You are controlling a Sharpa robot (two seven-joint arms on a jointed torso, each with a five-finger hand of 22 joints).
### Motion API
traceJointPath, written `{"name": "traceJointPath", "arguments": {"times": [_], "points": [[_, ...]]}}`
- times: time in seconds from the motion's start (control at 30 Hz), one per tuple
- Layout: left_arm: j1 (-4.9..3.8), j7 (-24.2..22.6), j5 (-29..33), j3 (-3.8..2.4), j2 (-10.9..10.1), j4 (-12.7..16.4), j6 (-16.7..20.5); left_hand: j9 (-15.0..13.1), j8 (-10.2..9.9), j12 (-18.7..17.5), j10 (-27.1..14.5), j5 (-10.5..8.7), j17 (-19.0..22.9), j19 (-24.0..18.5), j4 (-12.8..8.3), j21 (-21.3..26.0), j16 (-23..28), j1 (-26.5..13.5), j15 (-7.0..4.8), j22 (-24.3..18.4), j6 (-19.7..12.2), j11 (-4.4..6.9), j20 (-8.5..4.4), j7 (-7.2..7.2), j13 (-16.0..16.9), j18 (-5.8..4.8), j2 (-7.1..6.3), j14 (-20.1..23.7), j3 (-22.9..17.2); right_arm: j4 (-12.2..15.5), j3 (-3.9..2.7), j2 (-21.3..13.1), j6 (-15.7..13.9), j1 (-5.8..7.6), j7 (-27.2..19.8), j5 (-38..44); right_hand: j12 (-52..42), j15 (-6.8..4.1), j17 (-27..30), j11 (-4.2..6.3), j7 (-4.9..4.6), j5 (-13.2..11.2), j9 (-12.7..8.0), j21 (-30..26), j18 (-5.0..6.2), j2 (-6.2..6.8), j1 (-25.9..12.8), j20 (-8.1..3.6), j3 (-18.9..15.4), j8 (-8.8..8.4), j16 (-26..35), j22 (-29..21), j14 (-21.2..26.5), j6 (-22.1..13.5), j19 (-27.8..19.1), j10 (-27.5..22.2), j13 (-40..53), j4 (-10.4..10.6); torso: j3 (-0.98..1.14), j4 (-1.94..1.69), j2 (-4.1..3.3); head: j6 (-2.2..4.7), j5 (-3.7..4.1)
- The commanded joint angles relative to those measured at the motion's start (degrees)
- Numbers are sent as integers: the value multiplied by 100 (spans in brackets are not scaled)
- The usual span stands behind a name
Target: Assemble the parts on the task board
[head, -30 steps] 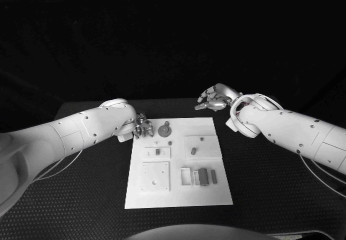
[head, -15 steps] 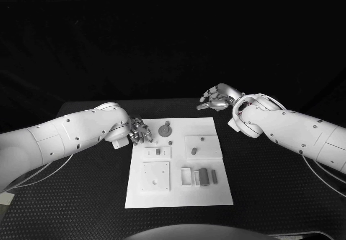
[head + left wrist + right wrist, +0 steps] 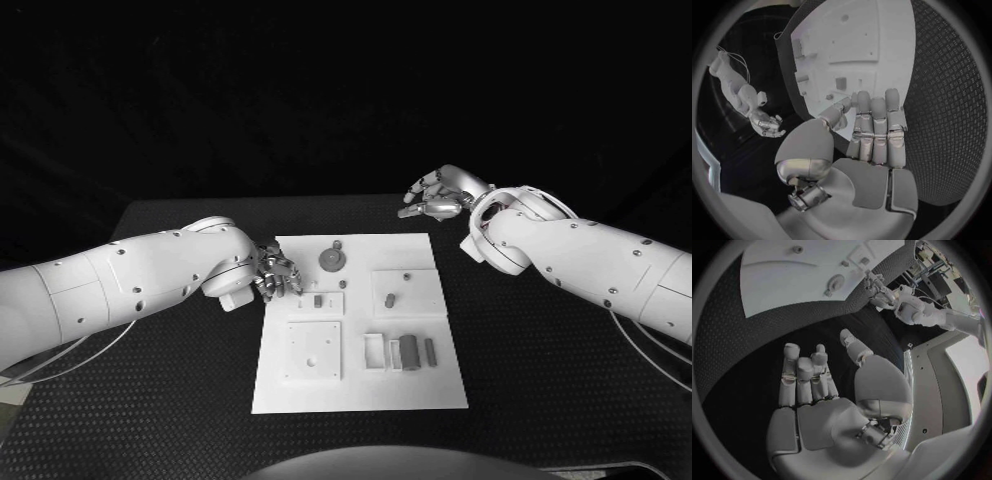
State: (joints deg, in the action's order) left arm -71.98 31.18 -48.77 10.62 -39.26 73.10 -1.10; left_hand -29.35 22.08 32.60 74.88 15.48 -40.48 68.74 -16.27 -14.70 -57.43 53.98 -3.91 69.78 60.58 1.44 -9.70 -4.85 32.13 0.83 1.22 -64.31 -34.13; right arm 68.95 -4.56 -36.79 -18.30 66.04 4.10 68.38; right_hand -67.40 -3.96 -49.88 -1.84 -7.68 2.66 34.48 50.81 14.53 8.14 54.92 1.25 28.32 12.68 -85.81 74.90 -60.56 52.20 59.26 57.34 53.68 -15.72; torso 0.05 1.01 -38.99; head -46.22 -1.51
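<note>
task board (image 3: 359, 385) lies just beside left hand (image 3: 277, 273), closed on a small part; right hand (image 3: 441, 194) empty, fingers apart, beyond it.

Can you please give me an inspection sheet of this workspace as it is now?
Surface: black table, textured mat.
Job's things: white task board in the middle; small parts lying on it, round part near its far end.
Clutter: nothing seen.
Hands: left hand at the board's left edge, closed on a small part; right hand beyond the board's far right corner, empty.
Cables: thin cables under the left arm.
Surroundings: dark.
</note>
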Motion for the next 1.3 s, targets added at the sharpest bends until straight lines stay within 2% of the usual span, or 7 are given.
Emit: {"name": "traceJointPath", "arguments": {"times": [0.03,0.37,0.43,0.77,1.3], "points": [[-4,70,-28,43,-34,86,180,-281,61,26,132,38,8,34,-28,-33,-31,7,-20,8,178,96,6,121,7,45,57,-38,-16,8,-3,-6,27,0,-16,4,-35,-53,7,27,-29,11,6,-37,47,-31,-31,1,-34,24,-6,47,3,4,-29,-26,-9,-10,2,1,2,-16,-13],[-3,104,-44,259,-71,229,160,-289,52,34,134,21,11,33,-27,-24,-46,-43,-22,28,191,99,4,125,15,40,99,-38,-15,5,-3,-12,27,0,-15,4,-36,-54,7,27,-29,11,7,-38,47,-30,-31,1,-34,24,-6,47,3,5,-29,-26,-11,-10,4,6,1,-30,-37],[-2,133,-54,287,-62,232,172,-291,49,36,135,5,12,33,-26,-21,-51,-57,-23,35,195,100,3,126,17,39,109,-37,-15,10,-3,-14,27,0,-15,4,-36,-54,8,27,-29,11,7,-38,47,-30,-31,1,-34,24,-6,47,3,5,-29,-27,-11,-10,2,5,0,-30,-33],[15,128,-228,299,-38,227,164,-298,38,41,131,-56,15,32,-26,-12,-62,-96,-25,54,202,101,0,127,23,36,137,-32,-19,21,-3,-20,29,0,-15,4,-37,-54,8,27,-29,11,8,-38,47,-28,-36,1,-35,24,-7,47,3,5,-28,-27,-13,-8,-1,6,-4,-30,-40],[21,90,-333,300,-6,218,401,-304,36,52,139,-76,16,38,-32,-9,-77,-105,-29,69,215,107,-5,132,31,38,147,-38,-29,24,-3,-26,25,0,-16,4,-39,-54,9,28,-29,11,10,-39,47,-28,-38,1,-33,25,-7,48,4,7,-28,-27,-16,-6,0,7,-4,-36,-25]]}}
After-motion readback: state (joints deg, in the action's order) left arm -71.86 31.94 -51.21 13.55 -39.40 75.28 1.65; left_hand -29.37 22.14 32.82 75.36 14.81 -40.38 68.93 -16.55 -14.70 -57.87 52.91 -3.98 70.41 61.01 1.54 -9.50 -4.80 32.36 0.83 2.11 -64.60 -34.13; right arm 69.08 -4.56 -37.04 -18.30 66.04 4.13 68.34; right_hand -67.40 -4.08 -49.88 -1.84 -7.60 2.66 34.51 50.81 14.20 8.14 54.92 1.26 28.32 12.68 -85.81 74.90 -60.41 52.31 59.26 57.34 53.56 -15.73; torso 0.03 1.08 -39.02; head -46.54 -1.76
